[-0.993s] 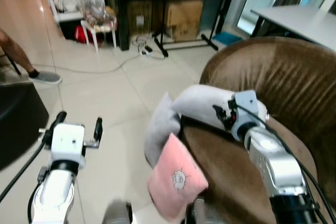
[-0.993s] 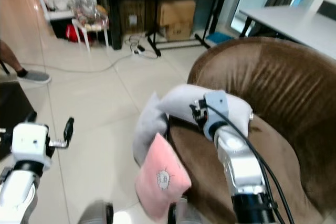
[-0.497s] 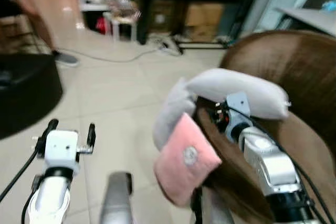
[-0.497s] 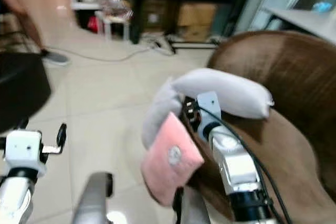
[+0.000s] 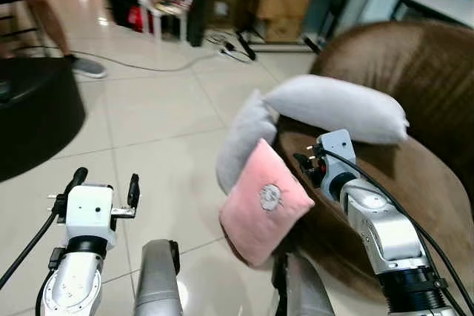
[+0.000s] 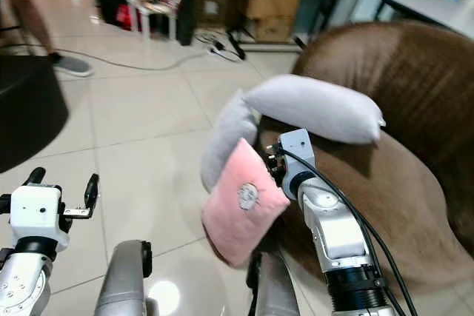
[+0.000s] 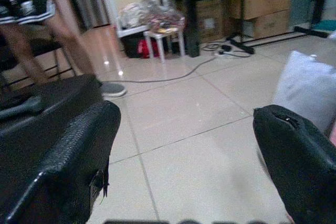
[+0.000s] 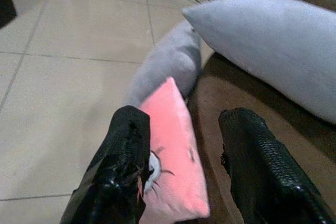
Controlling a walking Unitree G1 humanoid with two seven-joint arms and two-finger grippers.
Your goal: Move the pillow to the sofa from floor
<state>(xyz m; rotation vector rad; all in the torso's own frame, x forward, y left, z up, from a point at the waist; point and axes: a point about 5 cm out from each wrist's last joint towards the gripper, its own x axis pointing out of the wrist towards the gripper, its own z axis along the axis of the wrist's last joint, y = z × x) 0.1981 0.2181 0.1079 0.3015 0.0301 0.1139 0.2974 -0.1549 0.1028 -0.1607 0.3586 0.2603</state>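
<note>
A long grey pillow (image 5: 337, 109) lies across the brown sofa (image 5: 415, 86), resting on the seat against the backrest, clear of the floor (image 5: 148, 131); if this is the pillow meant by the task, that part appears complete. A second grey pillow (image 5: 244, 138) stands on the floor, leaning against the sofa's front edge, and a pink cushion (image 5: 264, 201) leans against the sofa front just beside it, tilted on a corner. Judged from this, both are still on the floor and would need lifting onto the seat if they are counted in the task. The right gripper (image 8: 181, 166) is held over the seat edge, fingers spread, with nothing between them; in the right wrist view the pink cushion and the seat edge lie just beyond the fingertips, apart from them. The left gripper (image 7: 184, 150) is held out over bare floor well to the left of the sofa, fingers spread wide and empty. A dark round seat (image 5: 33, 112) stands at the far left, a person's leg (image 7: 63, 30) and shoe (image 5: 87, 68) behind it, with a cable (image 5: 141, 64), boxes (image 5: 278, 9) and a small stool (image 5: 167, 12) beyond.
</note>
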